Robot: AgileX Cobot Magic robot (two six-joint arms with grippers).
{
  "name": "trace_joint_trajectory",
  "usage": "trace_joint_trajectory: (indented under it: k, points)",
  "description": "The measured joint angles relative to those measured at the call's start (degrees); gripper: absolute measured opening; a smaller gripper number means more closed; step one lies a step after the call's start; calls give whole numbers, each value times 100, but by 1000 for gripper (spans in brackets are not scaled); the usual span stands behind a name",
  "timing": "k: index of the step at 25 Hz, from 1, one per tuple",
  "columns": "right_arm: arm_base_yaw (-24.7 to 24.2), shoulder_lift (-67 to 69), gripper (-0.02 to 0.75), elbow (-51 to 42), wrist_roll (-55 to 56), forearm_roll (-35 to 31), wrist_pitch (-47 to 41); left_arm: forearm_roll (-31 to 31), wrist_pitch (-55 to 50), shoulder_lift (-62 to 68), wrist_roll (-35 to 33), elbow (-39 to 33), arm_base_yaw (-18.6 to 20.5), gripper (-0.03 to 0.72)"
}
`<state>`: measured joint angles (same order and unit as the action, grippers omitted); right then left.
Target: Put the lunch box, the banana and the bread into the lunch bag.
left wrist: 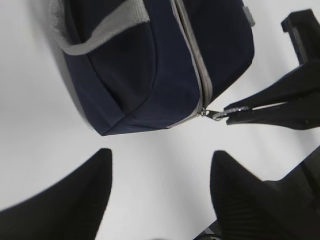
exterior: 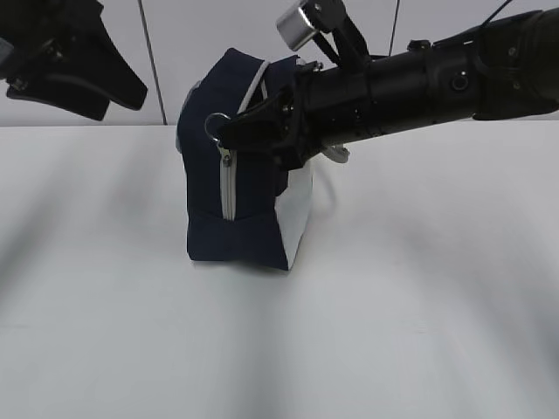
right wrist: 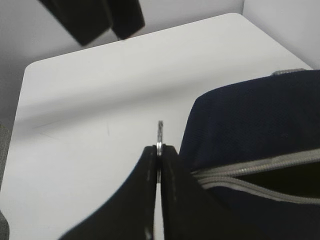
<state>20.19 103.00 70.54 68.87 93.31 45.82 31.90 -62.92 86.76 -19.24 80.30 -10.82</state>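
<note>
White desk (exterior: 419, 332) runs back to a pale paneled wall (exterior: 175, 52). Toward the desk's far edge stands the navy lunch bag (exterior: 249, 218), its grey zipper (right wrist: 260, 167) partly parted. Right gripper (right wrist: 159, 150) is clamped on the metal ring pull (right wrist: 160, 131). Left gripper (left wrist: 160, 185) hovers above the desk beside the bag, jaws spread and holding nothing.

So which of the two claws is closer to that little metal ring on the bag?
The right gripper: it is shut on the ring pull. The left gripper hangs open, apart from the lunch bag.
</note>
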Motion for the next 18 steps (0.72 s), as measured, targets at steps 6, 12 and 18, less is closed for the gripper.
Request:
trace_joint_trajectory:
  k: [6,12,18]
  points:
    - [-92,0,-16,254,356,172,25,594,606,0,-769,-660,0,433]
    - [-142,0,-16,459,656,260,7,1044,908,0,-1422,-1059,0,433]
    - [-149,0,-16,643,1050,561,-193,1353,1156,0,-1883,-1338,0,433]
